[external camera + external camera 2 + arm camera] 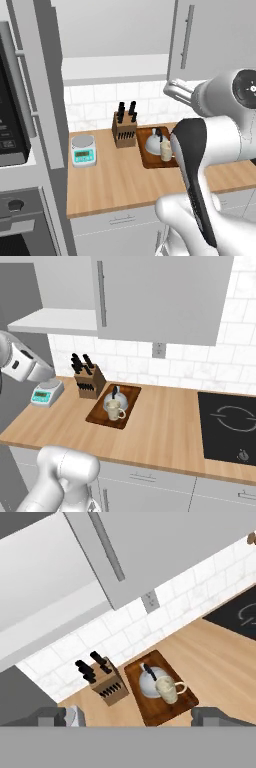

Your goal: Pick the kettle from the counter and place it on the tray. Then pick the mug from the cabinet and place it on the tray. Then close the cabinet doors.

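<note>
Kettle [116,401] and mug [114,411] both sit on the tray [101,416], mug touching the kettle's near side; what remains is shutting the cabinet doors. Right door [160,296] looks closed; the left side stands open, shelf [52,320] exposed. Gripper [129,718] spread wide, empty, well back from the counter [165,426]. Advise pushing flat on the open door's [37,75] outer face, sweeping steadily, clear of the knife block [89,382].
</note>
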Tool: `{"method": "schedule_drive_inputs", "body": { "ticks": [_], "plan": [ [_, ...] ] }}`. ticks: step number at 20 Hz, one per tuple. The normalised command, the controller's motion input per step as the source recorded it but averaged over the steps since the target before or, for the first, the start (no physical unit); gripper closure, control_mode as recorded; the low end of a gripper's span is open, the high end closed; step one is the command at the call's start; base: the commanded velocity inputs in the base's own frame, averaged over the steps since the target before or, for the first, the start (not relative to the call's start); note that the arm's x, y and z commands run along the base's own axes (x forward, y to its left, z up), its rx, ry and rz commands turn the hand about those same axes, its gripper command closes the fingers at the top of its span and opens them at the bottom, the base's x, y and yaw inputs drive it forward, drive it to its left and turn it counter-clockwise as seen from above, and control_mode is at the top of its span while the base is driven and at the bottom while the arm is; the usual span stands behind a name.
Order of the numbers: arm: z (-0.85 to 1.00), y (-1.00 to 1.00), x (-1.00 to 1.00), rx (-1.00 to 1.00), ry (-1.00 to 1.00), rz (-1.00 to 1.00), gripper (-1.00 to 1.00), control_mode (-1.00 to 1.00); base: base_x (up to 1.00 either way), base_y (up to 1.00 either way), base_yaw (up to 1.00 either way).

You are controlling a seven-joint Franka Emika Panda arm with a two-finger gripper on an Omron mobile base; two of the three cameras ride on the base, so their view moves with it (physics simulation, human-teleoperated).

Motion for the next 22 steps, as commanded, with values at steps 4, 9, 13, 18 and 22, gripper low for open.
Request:
{"method": "schedule_drive_inputs", "body": {
  "ticks": [4, 9, 13, 18, 22],
  "plan": [
    [-0.12, 0.41, -0.01, -0.07, 0.03, 0.00, -1.00, -1.00, 0.00, 0.00, 0.00],
    [-0.20, 0.49, -0.01, -0.06, 0.01, 0.00, -1.00, -1.00, 0.00, 0.00, 0.00],
    [-0.03, 0.38, -0.20, -0.03, 0.00, 0.00, -1.00, -1.00, 0.00, 0.00, 0.00],
    [0.00, 0.05, -0.57, -0.03, 0.00, 0.03, -1.00, -1.00, 0.00, 0.00, 0.00],
    [0.00, 0.38, -0.44, -0.14, 0.15, 0.00, -1.00, -1.00, 0.00, 0.00, 0.00]
  ]
}}
